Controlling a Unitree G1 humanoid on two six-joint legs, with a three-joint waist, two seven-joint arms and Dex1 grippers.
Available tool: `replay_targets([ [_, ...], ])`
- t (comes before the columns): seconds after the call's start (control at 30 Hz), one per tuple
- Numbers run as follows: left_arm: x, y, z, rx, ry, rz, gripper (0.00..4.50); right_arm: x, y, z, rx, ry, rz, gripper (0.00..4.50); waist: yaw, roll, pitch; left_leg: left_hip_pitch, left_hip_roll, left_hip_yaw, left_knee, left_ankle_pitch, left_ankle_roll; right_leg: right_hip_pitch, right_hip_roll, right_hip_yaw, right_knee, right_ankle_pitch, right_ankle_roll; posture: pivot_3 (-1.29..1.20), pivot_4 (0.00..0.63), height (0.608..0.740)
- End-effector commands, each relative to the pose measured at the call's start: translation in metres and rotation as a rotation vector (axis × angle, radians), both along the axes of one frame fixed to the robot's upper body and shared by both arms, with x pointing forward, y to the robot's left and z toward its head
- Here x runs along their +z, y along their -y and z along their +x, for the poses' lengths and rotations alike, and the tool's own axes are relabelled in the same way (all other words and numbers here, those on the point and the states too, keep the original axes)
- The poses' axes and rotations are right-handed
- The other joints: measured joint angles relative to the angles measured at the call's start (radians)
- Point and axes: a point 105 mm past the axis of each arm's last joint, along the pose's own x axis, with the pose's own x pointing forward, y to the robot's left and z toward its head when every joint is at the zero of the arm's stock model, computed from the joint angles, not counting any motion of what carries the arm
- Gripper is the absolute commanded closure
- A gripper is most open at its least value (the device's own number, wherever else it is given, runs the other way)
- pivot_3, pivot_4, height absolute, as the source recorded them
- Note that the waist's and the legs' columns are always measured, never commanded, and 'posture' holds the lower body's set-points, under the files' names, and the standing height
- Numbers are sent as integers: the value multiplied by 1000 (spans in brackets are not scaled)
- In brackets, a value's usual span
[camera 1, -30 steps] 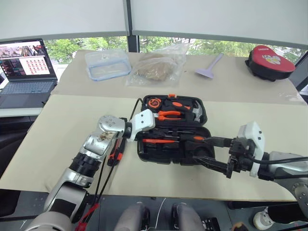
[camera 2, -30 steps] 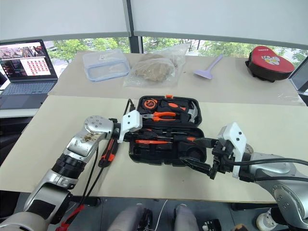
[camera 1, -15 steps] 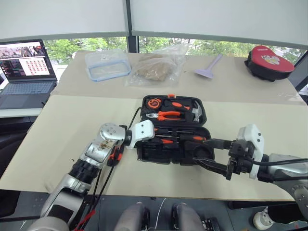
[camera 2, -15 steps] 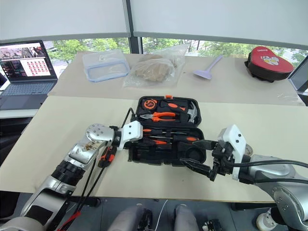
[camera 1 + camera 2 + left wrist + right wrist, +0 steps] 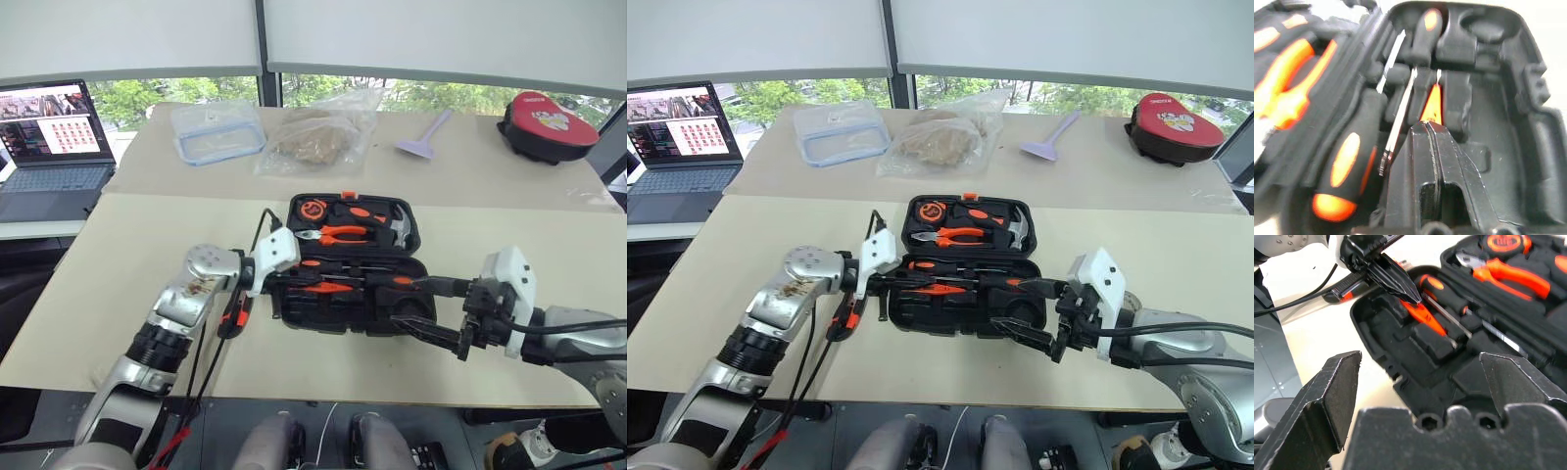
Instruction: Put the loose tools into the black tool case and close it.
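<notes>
The black tool case (image 5: 348, 264) lies open on the surface (image 5: 127, 255) straight ahead of me, its lid half away from me and its front half with the moulded slots nearer. My left gripper (image 5: 890, 285) sits at the left end of that front half, fingers pressed together, their tips right at the butt of the small all-orange screwdriver (image 5: 1422, 316), which lies in a slot. I do not pinch it; at most I nudge it. Its long axis runs along the case's length, away from the left gripper towards my right, in line with the way the gripper points — so any push would go along the slot.

Beside it lie two black-and-orange-handled screwdrivers (image 5: 1004, 279), parallel to it and closer to the hinge.

My right gripper (image 5: 423, 308) hovers at the case's front right corner, fingers spread wide, holding nothing.

One tool is outside: the orange-and-black utility knife (image 5: 233, 315) lies on the surface just left of the case, beneath my left wrist (plainly the left arm's job).
</notes>
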Motion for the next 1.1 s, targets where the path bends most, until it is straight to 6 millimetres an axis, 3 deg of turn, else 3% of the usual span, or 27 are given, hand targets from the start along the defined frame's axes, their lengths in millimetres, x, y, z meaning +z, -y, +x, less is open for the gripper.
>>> replay_targets([
  [0.03,29,-38,-7,168,-4,-49,3798,22,-8,-1,88,75,4,0,-8,0,0,0,0,0,0,0,0,0,0,0,0,0,0,0,150,728],
  [0.13,28,-83,-20,385,-45,-27,2689,29,-14,-4,167,82,-11,0,-19,0,0,1,0,0,-2,0,0,0,1,0,0,0,0,0,150,728],
  [0.2,24,-103,-31,478,-64,5,1839,30,-16,-5,198,81,-19,0,-23,0,0,2,0,0,-3,0,0,0,1,0,-1,0,0,0,150,728],
  [0.27,15,-130,-51,603,-106,55,1184,29,-20,-8,256,74,-38,0,-23,0,1,2,0,0,-2,0,0,1,1,-1,-1,0,0,0,150,728],
  [0.37,6,-144,-72,732,-169,114,56,28,-25,-11,313,68,-50,0,-18,-1,2,3,0,-1,-3,-1,-2,0,1,-1,-3,0,0,0,150,728],
  [0.47,0,-132,-74,758,-191,167,56,27,-28,-9,324,76,-56,0,6,-1,2,4,0,-2,-2,-4,-8,2,0,-2,-4,0,0,0,150,728],
  [0.57,3,-116,-60,820,-246,88,56,26,-30,-9,333,73,-54,0,22,-1,2,5,-1,-2,-1,-5,-9,3,0,-1,-3,0,1,0,150,728],
  [0.73,-2,-97,-47,868,-333,106,56,24,-33,-11,328,81,-58,0,8,-5,3,7,-3,-2,-1,-4,-10,7,5,-1,-1,1,2,0,150,728],
  [0.9,-29,-81,-31,901,-402,200,56,16,-34,-18,316,66,-66,0,3,-5,3,8,-2,-2,-3,-2,-12,7,4,-1,-1,0,1,0,150,728],
  [1.07,-47,-79,-30,899,-474,259,56,15,-34,-16,267,84,-51,0,3,-4,2,11,-1,-2,-4,-2,-14,10,4,-1,-1,0,0,0,150,728],
  [1.1,-47,-81,-30,903,-477,261,298,15,-33,-15,257,84,-47,0,5,-4,2,13,-1,-2,-5,-2,-14,12,4,0,-1,0,0,0,150,728],
])
